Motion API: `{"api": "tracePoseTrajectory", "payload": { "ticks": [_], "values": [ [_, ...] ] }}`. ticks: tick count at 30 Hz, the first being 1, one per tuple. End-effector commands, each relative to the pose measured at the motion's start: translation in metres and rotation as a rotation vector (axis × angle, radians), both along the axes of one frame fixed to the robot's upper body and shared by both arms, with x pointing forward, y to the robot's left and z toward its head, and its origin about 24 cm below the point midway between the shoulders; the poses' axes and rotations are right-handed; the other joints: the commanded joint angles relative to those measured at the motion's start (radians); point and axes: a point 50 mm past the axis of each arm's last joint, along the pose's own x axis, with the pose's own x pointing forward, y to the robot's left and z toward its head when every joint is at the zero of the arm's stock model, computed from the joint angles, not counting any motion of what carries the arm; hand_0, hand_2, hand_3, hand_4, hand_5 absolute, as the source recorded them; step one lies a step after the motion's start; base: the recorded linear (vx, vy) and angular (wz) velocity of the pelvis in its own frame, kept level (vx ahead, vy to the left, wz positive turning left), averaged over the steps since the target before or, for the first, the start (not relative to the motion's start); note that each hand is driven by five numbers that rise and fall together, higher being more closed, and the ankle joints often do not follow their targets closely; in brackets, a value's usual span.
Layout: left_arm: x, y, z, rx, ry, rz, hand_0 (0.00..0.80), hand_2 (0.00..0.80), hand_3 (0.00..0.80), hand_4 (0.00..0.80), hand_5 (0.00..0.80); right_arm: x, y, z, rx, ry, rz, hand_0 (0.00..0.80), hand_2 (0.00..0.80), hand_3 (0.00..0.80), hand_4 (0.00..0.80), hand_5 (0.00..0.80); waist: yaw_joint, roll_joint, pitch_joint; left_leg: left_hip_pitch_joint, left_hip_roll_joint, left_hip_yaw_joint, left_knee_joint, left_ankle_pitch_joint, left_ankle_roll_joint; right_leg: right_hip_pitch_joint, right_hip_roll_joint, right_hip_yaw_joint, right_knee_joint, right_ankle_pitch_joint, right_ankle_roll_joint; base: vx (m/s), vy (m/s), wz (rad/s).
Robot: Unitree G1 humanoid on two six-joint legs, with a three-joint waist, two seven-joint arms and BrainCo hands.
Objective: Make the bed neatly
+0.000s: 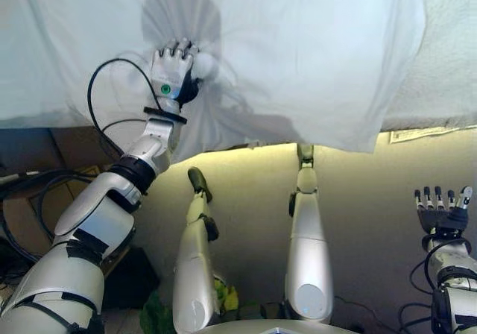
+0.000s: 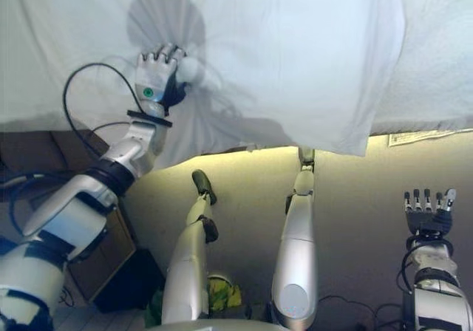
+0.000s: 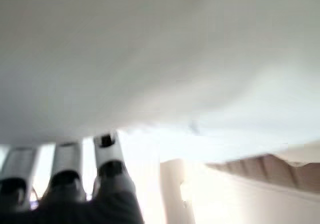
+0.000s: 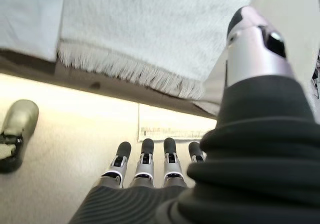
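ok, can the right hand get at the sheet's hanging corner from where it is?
Probably yes. The right hand hangs open and empty low beside the bed, and nothing stands between it and the sheet corner above; it would have to lift and reach across. The left hand already grips the sheet.

White sheet (image 1: pixel 298 58) spread across bed, near edge hanging over bedside, lower right corner drooping lowest. Cloth bunched into small knot at left, creases fanning outward. Textured fringed blanket (image 4: pixel 150 34) exposed at right, beyond sheet's edge.
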Motion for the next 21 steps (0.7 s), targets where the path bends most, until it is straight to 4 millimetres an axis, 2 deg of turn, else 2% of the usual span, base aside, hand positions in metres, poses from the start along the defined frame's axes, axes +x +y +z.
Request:
{"api": "tracePoseTrajectory", "payload": {
  "ticks": [1, 4, 9, 11, 12, 14, 18, 19, 20, 21],
  "values": [
    [-0.013, 0.056, -0.03, -0.184, 0.076, 0.163, 0.8, 0.8, 0.8, 0.8, 0.8, -0.045, -0.006, -0.023, 0.037, 0.036, -0.086, 0.0, 0.0, 0.0, 0.0, 0.0, 0.001, -0.057, 0.023, -0.037, 0.022, 0.0, 0.065, 0.02, 0.008, 0.067, 0.027, -0.045, -0.002, 0.024, -0.041, 0.017, -0.105, 0.1],
    [-0.028, 0.064, -0.058, -0.199, 0.126, 0.17, 0.8, 0.8, 0.8, 0.8, 0.8, -0.058, -0.002, -0.033, 0.057, 0.057, -0.096, 0.0, 0.0, 0.0, 0.0, 0.0, 0.019, -0.059, 0.022, 0.012, 0.023, -0.017, 0.067, 0.005, 0.01, 0.12, 0.025, -0.053, -0.006, 0.02, -0.04, 0.03, -0.106, 0.11],
    [-0.058, 0.089, -0.109, -0.135, 0.301, 0.269, 0.8, 0.8, 0.8, 0.8, 0.8, -0.075, 0.005, -0.049, 0.092, 0.107, -0.104, 0.0, 0.0, 0.0, 0.0, 0.0, 0.044, -0.064, -0.015, 0.06, 0.029, -0.025, 0.058, -0.002, 0.018, 0.173, 0.022, -0.068, -0.015, 0.017, -0.041, 0.049, -0.075, 0.1],
    [-0.075, 0.085, -0.14, -0.108, 0.391, 0.301, 0.8, 0.8, 0.8, 0.8, 0.8, -0.053, 0.018, -0.051, 0.094, 0.142, -0.123, 0.0, 0.0, 0.0, 0.0, 0.0, 0.054, -0.052, -0.028, 0.098, 0.033, -0.024, 0.054, -0.015, 0.024, 0.21, 0.019, -0.079, -0.008, -0.007, -0.043, 0.143, -0.023, 0.04],
    [-0.078, 0.084, -0.146, -0.105, 0.417, 0.313, 0.8, 0.8, 0.8, 0.8, 0.8, -0.04, 0.022, -0.047, 0.094, 0.154, -0.133, 0.0, 0.0, 0.0, 0.0, 0.0, 0.059, -0.047, -0.032, 0.109, 0.033, -0.025, 0.054, -0.017, 0.026, 0.223, 0.015, -0.085, -0.006, -0.011, -0.044, 0.1, -0.018, 0.03],
    [-0.08, 0.084, -0.153, -0.104, 0.457, 0.329, 0.8, 0.8, 0.8, 0.8, 0.8, -0.016, 0.026, -0.037, 0.096, 0.175, -0.154, 0.0, 0.0, 0.0, 0.0, 0.0, 0.075, -0.038, -0.047, 0.116, 0.034, -0.031, 0.057, -0.013, 0.029, 0.237, 0.006, -0.102, -0.006, -0.009, -0.043, 0.056, -0.054, 0.04],
    [-0.073, 0.075, -0.149, -0.094, 0.426, 0.289, 0.8, 0.8, 0.8, 0.8, 0.8, 0.01, 0.02, -0.02, 0.124, 0.19, -0.207, 0.0, 0.0, 0.0, 0.0, 0.0, 0.119, -0.023, -0.052, 0.115, 0.035, -0.06, 0.082, -0.027, 0.031, 0.262, -0.005, -0.133, -0.001, -0.018, -0.038, 0.018, -0.12, 0.13],
    [-0.07, 0.071, -0.146, -0.091, 0.402, 0.267, 0.615, 0.615, 0.615, 0.615, 0.615, 0.014, 0.02, -0.018, 0.134, 0.189, -0.217, 0.0, 0.0, 0.0, 0.0, 0.0, 0.13, -0.021, -0.05, 0.11, 0.034, -0.066, 0.086, -0.029, 0.033, 0.267, -0.006, -0.14, -0.003, -0.018, -0.037, -0.032, -0.185, 0.16],
    [-0.065, 0.067, -0.14, -0.087, 0.372, 0.242, 0.0, 0.0, 0.0, 0.0, 0.0, 0.019, 0.021, -0.016, 0.153, 0.184, -0.23, 0.0, 0.0, 0.0, 0.0, 0.0, 0.146, -0.021, -0.046, 0.101, 0.033, -0.075, 0.091, -0.031, 0.035, 0.271, -0.007, -0.152, -0.006, -0.018, -0.035, -0.045, -0.211, 0.15],
    [-0.061, 0.063, -0.133, -0.086, 0.342, 0.218, 0.0, 0.0, 0.0, 0.0, 0.0, 0.024, 0.022, -0.014, 0.169, 0.178, -0.237, 0.0, 0.0, 0.0, 0.0, 0.0, 0.159, -0.023, -0.041, 0.091, 0.032, -0.083, 0.096, -0.032, 0.037, 0.274, -0.006, -0.163, -0.01, -0.017, -0.033, -0.049, -0.21, 0.23]
  ]
}}
